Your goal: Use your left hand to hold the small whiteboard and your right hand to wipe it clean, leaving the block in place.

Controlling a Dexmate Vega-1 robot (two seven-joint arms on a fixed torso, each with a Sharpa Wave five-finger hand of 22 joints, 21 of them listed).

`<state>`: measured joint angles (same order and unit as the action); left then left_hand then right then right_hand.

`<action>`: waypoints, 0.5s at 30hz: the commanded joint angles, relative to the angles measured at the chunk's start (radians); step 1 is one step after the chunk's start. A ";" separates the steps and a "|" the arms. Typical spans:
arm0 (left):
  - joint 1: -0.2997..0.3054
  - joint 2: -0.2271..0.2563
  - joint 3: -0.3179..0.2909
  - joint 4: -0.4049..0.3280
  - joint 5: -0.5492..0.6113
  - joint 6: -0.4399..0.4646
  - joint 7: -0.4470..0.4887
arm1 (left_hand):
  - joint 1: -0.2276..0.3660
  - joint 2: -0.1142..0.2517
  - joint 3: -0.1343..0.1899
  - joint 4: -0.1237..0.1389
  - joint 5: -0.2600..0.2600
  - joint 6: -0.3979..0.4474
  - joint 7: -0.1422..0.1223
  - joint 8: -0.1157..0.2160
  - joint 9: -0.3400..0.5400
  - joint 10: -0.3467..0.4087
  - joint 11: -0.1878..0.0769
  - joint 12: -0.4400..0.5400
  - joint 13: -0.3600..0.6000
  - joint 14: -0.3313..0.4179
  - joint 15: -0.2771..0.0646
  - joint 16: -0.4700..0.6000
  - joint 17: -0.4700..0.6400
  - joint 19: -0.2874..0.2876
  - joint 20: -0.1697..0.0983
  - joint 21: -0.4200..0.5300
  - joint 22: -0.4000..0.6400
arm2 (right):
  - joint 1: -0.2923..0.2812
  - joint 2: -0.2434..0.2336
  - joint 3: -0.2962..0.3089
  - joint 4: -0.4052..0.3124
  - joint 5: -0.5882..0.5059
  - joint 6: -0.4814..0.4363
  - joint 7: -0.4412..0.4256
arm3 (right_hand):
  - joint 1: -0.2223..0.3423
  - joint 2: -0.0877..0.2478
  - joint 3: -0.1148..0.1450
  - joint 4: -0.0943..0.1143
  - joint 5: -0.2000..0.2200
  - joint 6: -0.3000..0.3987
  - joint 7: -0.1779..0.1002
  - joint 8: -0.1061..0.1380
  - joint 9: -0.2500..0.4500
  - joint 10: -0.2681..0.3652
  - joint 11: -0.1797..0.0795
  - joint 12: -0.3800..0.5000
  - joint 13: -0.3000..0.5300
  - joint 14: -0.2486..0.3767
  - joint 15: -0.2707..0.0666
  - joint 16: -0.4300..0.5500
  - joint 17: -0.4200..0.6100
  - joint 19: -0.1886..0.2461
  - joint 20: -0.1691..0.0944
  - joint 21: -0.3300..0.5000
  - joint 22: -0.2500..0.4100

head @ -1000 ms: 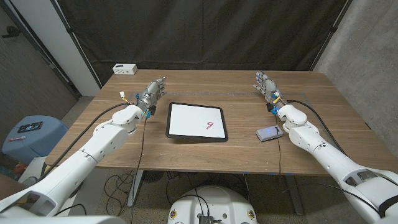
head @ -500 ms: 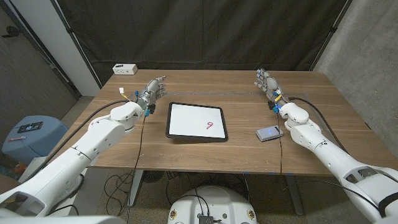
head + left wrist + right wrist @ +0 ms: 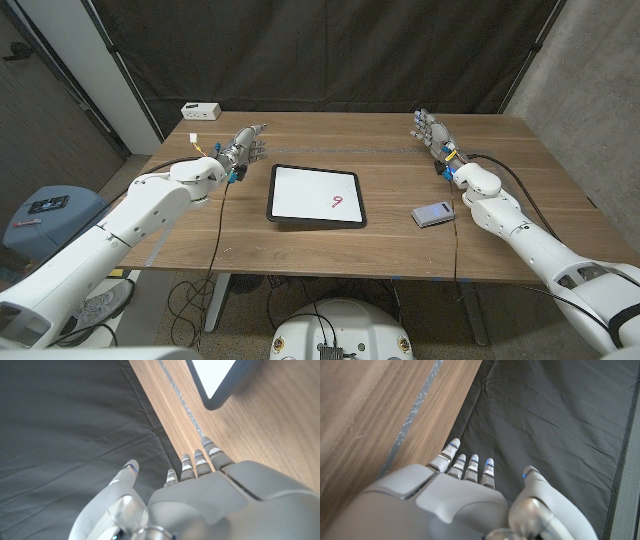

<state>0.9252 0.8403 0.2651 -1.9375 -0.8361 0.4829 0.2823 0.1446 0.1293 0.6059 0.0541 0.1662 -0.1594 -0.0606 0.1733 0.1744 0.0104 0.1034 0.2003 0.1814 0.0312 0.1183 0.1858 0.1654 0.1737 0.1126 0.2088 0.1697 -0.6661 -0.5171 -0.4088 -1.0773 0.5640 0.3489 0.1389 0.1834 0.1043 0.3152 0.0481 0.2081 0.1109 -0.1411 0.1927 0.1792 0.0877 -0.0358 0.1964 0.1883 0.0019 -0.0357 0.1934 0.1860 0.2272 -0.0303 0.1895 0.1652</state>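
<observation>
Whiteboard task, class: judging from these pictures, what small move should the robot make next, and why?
Probably bring the left hand across to the whiteboard edge to steady it. Both hands hold nothing and are clear of the board, the red mark is unwiped, and the right hand should wipe only once the board is held.

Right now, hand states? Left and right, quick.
Left hand: open, fingers extended, holding nothing, apart from the whiteboard.
Right hand: open, fingers extended, holding nothing, away from the block.

The small whiteboard (image 3: pixel 316 195) lies mid-surface (image 3: pixel 380 250); the block (image 3: pixel 433 214) sits well to its right (nearer the front edge), apart.
</observation>
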 commanded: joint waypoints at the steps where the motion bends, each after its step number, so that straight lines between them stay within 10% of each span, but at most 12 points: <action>1: -0.045 0.064 -0.007 -0.042 -0.097 0.182 0.016 | -0.004 -0.009 -0.005 0.002 0.007 -0.009 0.007 0.001 0.001 0.004 0.014 -0.001 -0.001 0.010 0.018 -0.002 0.003 0.003 0.004 0.001 0.003 | 0.026 0.006 -0.002 0.047 0.011 0.006 0.034 | 0.015 0.002 0.003 -0.006 0.009 0.002 -0.005 0.000 0.004 0.011 -0.003 0.004 0.002 0.008 -0.003 0.007 0.002 0.009 0.000 0.004 0.004; 15: -0.066 0.097 -0.035 -0.046 -0.197 0.261 0.007 | -0.010 -0.013 -0.009 0.001 0.008 -0.014 0.024 0.004 0.001 0.005 0.030 -0.002 -0.001 0.016 0.038 -0.005 0.003 0.012 0.023 -0.002 0.003 | 0.058 0.028 -0.010 0.110 0.012 0.026 0.065 | 0.016 0.002 0.005 -0.009 0.008 0.004 -0.004 0.000 0.004 0.010 0.003 0.003 0.002 0.011 0.000 0.007 0.002 0.009 0.006 0.003 0.004</action>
<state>0.8761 0.9123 0.2519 -1.9786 -0.9442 0.6638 0.2922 0.1382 0.1227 0.6020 0.0579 0.1703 -0.1722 -0.0477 0.1733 0.1721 0.0157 0.1196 0.1995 0.1767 0.0462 0.1450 0.1858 0.1653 0.1822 0.1220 0.2088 0.1698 -0.6302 -0.5033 -0.4136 -1.0120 0.5726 0.3625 0.1836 0.1834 0.1043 0.3181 0.0453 0.2081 0.1108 -0.1411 0.1927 0.1792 0.0877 -0.0357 0.1964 0.1882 0.0072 -0.0304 0.1934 0.1861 0.2307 -0.0268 0.1895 0.1651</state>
